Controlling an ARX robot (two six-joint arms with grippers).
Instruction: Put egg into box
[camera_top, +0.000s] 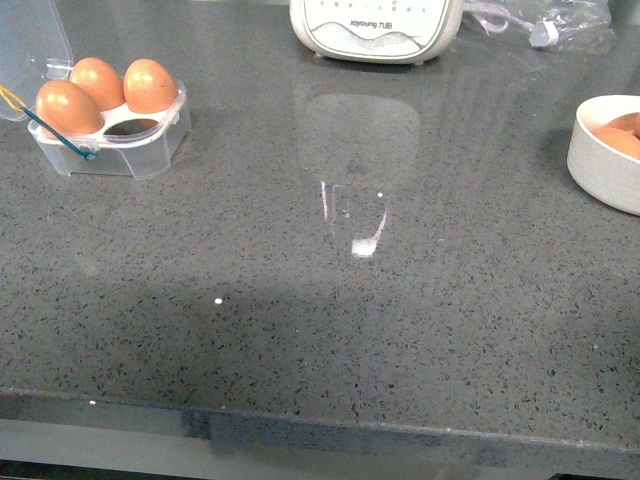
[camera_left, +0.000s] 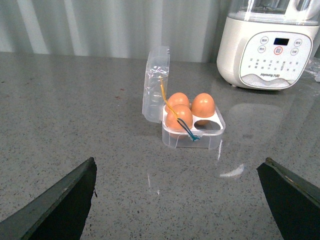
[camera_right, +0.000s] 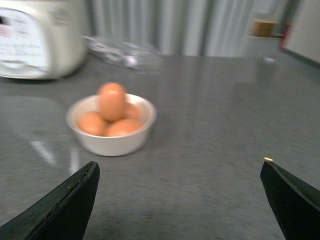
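The clear plastic box (camera_top: 150, 150) stands at the far left of the counter, lid open, a blue and yellow band across it. It holds three brown eggs (camera_top: 150, 85); one front cup is empty. It also shows in the left wrist view (camera_left: 192, 137), ahead of my open, empty left gripper (camera_left: 180, 200). Several brown eggs (camera_right: 112, 102) lie piled in a round white bowl (camera_right: 112, 142) ahead of my open, empty right gripper (camera_right: 180, 200). The bowl (camera_top: 600, 165) sits at the right edge of the front view. Neither gripper shows in the front view.
A white kitchen appliance (camera_top: 375, 30) stands at the back centre and shows in the left wrist view (camera_left: 267, 47). Crumpled clear plastic (camera_top: 545, 25) lies at the back right. The grey counter's front edge (camera_top: 320, 425) runs along the bottom.
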